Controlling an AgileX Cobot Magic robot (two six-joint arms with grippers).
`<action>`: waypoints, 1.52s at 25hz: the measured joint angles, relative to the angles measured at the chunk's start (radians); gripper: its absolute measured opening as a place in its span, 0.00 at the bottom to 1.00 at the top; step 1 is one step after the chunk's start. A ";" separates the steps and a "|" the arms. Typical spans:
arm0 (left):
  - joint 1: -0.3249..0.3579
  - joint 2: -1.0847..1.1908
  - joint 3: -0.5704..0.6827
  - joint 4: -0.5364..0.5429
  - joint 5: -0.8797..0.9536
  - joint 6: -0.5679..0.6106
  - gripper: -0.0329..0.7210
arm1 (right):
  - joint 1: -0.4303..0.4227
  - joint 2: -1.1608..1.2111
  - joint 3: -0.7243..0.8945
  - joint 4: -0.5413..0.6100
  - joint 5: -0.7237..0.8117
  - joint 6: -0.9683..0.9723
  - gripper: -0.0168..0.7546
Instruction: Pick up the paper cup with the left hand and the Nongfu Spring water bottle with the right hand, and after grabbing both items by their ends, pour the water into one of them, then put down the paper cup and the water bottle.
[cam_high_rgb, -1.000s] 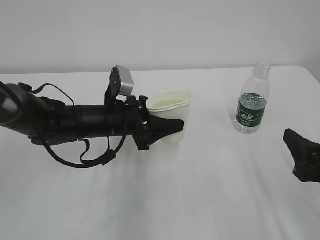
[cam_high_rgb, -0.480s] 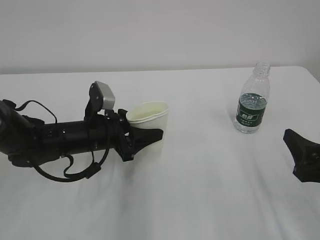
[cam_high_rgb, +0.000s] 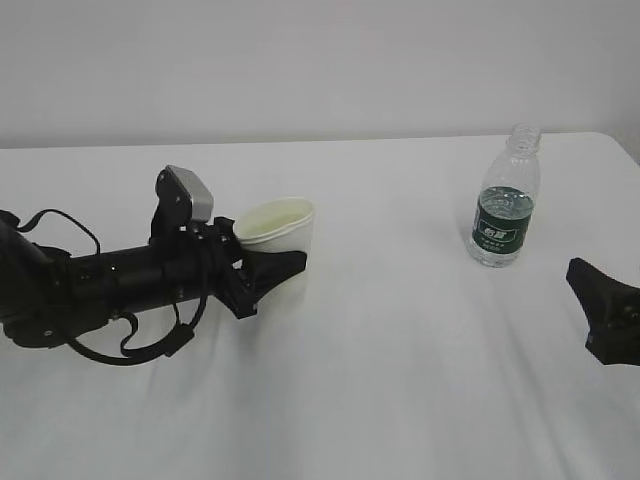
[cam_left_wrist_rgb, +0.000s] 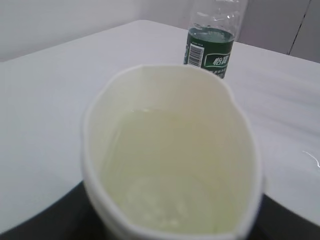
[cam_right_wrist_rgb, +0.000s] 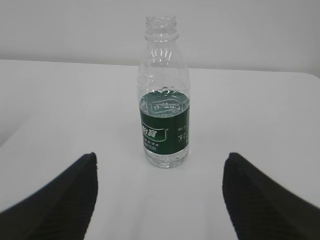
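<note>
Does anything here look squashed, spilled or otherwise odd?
Yes: the paper cup held by the left gripper is squeezed, its rim an oval rather than a circle. No spill shows on the table, and the water bottle stands upright, uncapped.

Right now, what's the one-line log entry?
left hand: shut on paper cup | right hand: open, empty | water bottle: upright on table, uncapped

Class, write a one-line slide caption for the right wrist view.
Open right tool facing the uncapped, upright C'estbon water bottle on the white table.
</note>
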 joint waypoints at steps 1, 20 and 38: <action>0.000 -0.002 0.002 -0.007 0.000 0.007 0.59 | 0.000 0.000 0.000 0.000 0.000 0.000 0.79; 0.099 -0.181 0.194 -0.333 0.000 0.201 0.58 | 0.000 0.000 0.000 -0.002 0.000 -0.015 0.79; 0.099 -0.217 0.302 -0.732 0.002 0.343 0.58 | 0.000 0.000 0.000 -0.002 0.000 -0.017 0.79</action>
